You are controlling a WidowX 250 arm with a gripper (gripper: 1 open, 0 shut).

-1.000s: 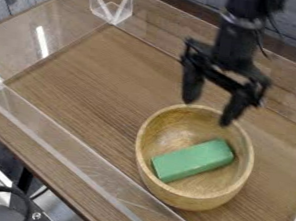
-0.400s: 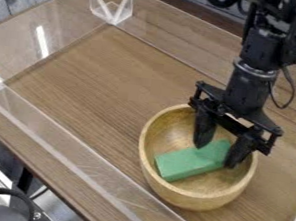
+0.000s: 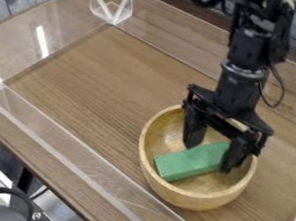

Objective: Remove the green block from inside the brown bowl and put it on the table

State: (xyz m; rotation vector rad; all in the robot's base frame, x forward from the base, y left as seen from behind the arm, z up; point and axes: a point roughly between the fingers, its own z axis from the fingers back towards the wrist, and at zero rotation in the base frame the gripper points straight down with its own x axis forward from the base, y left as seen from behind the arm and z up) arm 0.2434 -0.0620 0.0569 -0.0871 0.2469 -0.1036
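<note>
Brown wooden bowl [image 3: 152, 171], round with a thick rim, sits on the wood-grain bench [image 3: 96, 61], near part of the scene, right of centre. Green block [image 3: 191, 161] is inside the bowl, lying on a slant: one end toward the near left, the other toward the far right. It is flat-looking, elongated, plain green. Bare bowl interior shows around its near side.

Robot arm [image 3: 250, 44], black, comes in from the far right and reaches down over the bowl. Gripper [image 3: 219, 141] is low at the bowl, over its far side, fingers open, spread left and right. One finger is by the left far part of the bowl, the other by the right, near the block's far right end. Contact between fingers and block: can't tell, blurry there. Block not seen lifted, still lies in the bowl.

Clear acrylic strip [image 3: 86, 151] runs along the left edge of the bench, slanting to the near side. Small clear angular piece [image 3: 111, 5] stands at the far left. Black cable [image 3: 6, 195] loops in the near left corner.
</note>
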